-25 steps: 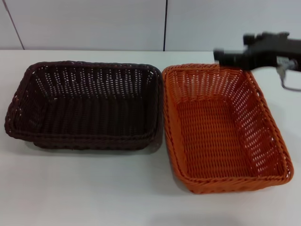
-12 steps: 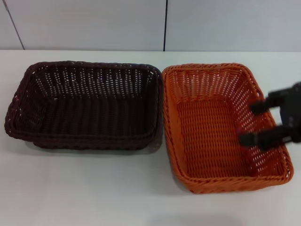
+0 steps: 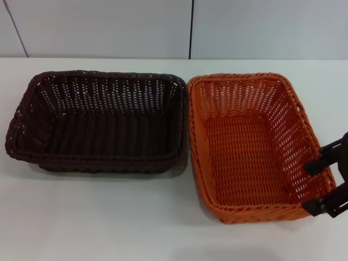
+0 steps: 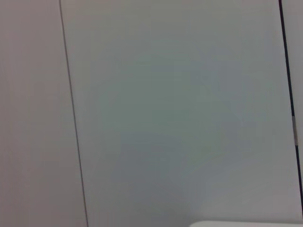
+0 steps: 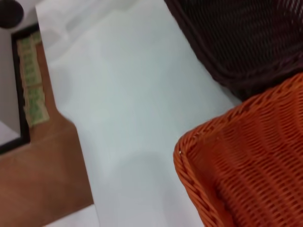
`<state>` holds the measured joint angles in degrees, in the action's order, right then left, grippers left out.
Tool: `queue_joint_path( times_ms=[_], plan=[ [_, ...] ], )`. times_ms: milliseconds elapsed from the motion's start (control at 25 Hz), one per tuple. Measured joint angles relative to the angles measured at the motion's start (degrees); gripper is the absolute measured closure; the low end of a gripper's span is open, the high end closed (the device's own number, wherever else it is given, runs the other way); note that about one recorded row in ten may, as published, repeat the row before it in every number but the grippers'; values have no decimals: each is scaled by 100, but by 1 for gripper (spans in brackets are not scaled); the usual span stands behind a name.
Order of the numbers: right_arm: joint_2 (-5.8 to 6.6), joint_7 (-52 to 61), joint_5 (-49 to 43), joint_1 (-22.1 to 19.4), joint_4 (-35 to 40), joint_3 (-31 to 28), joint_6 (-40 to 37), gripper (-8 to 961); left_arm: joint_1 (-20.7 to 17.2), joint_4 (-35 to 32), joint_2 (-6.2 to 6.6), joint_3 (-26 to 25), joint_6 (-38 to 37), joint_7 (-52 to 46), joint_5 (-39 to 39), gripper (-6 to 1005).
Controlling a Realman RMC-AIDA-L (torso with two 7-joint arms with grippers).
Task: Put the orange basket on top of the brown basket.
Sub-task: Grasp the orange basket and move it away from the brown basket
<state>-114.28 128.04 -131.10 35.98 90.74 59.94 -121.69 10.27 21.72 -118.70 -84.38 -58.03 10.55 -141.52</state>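
Observation:
The orange basket [image 3: 255, 147] sits on the white table at the right, its long side against the brown basket [image 3: 98, 122] at the left. Both are upright and empty. My right gripper [image 3: 311, 187] is open at the orange basket's near right corner, its two black fingers [image 3: 318, 164] spread apart, one over the right wall and one at the front corner rim. The right wrist view shows a corner of the orange basket [image 5: 246, 165] and part of the brown basket [image 5: 246, 42]. My left gripper is out of view; its wrist camera shows only a wall.
The white table [image 3: 109, 217] stretches in front of both baskets. A grey panelled wall [image 3: 190, 27] stands behind. In the right wrist view the table's edge [image 5: 66, 118] drops to a brown floor.
My right gripper has moved from above the orange basket's far right corner, along its right side, down to its near right corner. The baskets have not moved.

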Motion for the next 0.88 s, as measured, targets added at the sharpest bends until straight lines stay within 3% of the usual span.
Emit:
queue_joint_path(
  times_ms=[160,520,880],
  plan=[
    [-68,-93,-151,53,-48,111,64,123,0,-32,-30,78,28,-1,4,216],
    [-361,-256,-779,172,-352,647,595,124,-23,-14,-30,301,38,-1,58,216],
    [-438,-239,-775,174,-1090,1265,1151,129,-26,-7,-23,388,39,-1,59,217]
  ],
)
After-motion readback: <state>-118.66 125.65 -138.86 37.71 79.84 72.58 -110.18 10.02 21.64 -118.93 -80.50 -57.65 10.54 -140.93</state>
